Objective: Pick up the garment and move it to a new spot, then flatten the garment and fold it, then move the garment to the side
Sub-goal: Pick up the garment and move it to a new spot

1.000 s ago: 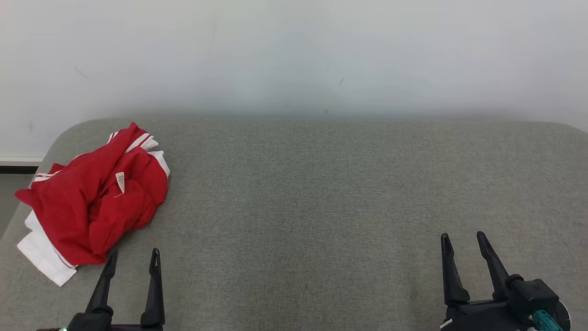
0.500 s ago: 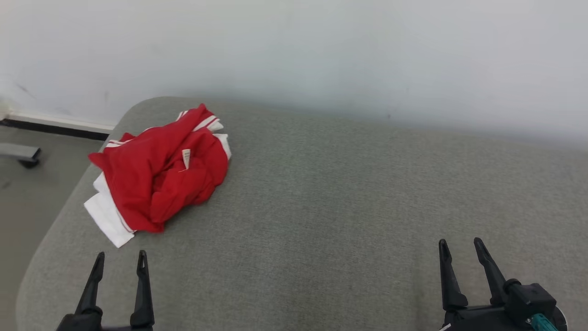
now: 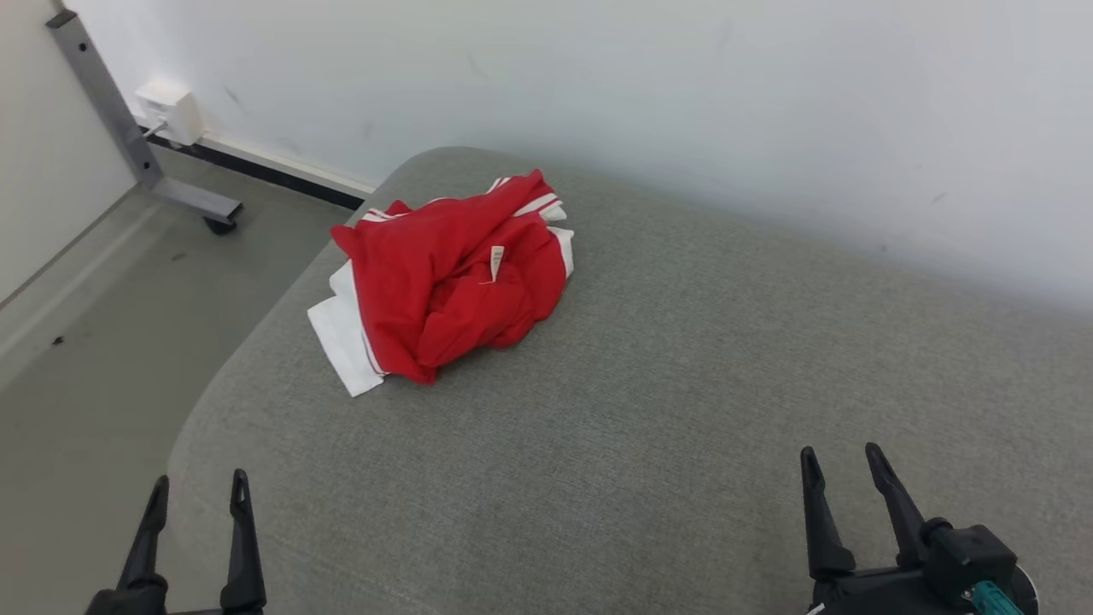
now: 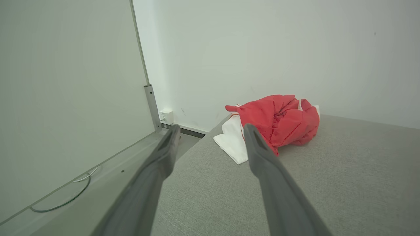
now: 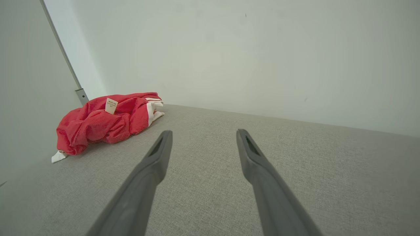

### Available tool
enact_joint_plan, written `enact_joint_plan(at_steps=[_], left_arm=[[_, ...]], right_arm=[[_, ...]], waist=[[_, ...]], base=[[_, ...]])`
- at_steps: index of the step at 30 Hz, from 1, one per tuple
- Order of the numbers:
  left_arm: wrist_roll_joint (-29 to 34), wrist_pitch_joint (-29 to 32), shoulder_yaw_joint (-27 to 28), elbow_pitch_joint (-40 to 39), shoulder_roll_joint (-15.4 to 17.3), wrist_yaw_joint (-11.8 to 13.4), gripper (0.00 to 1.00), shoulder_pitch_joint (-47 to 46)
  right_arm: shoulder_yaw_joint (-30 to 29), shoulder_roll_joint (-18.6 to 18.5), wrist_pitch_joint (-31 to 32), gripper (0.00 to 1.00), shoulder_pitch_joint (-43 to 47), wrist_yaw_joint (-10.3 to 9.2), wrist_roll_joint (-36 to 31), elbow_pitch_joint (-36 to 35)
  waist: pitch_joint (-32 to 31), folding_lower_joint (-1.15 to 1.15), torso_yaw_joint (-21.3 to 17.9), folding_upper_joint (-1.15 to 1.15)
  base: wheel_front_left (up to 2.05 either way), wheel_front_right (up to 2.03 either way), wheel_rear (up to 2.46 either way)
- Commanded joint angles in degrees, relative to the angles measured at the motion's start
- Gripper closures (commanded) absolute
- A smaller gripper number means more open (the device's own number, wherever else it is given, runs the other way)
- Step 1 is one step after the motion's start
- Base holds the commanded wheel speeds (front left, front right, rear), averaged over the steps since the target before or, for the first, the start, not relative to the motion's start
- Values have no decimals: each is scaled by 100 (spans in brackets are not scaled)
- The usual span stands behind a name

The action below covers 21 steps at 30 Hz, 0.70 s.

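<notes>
Grey surface (image 3: pixel 683 384), white wall (image 3: pixel 598 85), metal post (image 3: pixel 107 98)

The garment (image 3: pixel 444 282) lies far left on the padded surface (image 3: pixel 683 384); wall (image 3: pixel 683 102) behind.

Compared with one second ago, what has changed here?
The whole robot turned left: the garment now sits nearer the middle of the head view, and the floor shows. The garment itself lies in the same heap on the pad's left end. Nothing was gripped or released. The left pincer and right pincer stay open, empty.
</notes>
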Motion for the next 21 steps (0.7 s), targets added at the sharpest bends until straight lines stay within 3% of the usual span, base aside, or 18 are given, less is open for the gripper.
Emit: enact_joint_plan(at_steps=[1,15,21], left_arm=[[2,-18,41,-30,-14,33,0,53],[-94,-18,371,-139,-155,119,0,200],[-178,-18,282,124,-100,-39,0,-224]], right_arm=[[37,-8,-6,0,-62,-12,-55,8],[197,-10,-6,0,-363,-12,-203,193],[22,-8,-6,0,-271,-12,-300,96]], waist=[[94,-1,284,0],[307,-1,334,0],[384,-1,239,0]], base=[[0,0,0],[0,0,0],[0,0,0]])
